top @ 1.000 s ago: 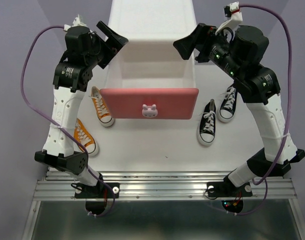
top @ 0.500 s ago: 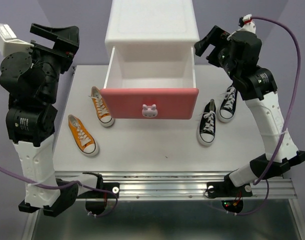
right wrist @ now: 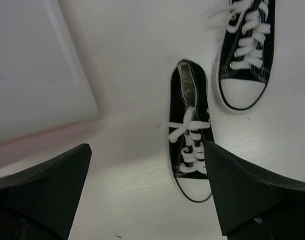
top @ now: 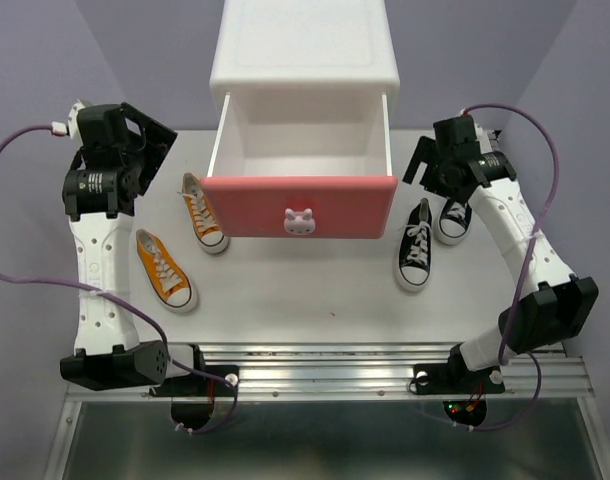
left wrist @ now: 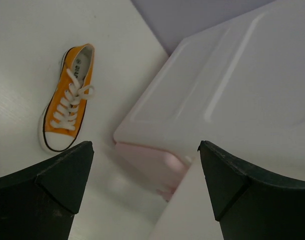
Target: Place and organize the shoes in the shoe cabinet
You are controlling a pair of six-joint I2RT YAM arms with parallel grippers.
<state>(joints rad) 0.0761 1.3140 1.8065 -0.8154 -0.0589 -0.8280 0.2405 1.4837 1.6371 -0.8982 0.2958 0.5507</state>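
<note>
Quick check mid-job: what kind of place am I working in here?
Probably a lab test bench, not a home: a metal mounting rail runs along the near edge of the white table, and plain purple backdrop walls surround it.

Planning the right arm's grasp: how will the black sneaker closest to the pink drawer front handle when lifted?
Likely light: the black sneaker looks like thin canvas, and its mouth is empty. The upper would probably cave under a side squeeze, while the white toe cap looks firmer. Its loosely tied laces could dangle and snag.
</note>
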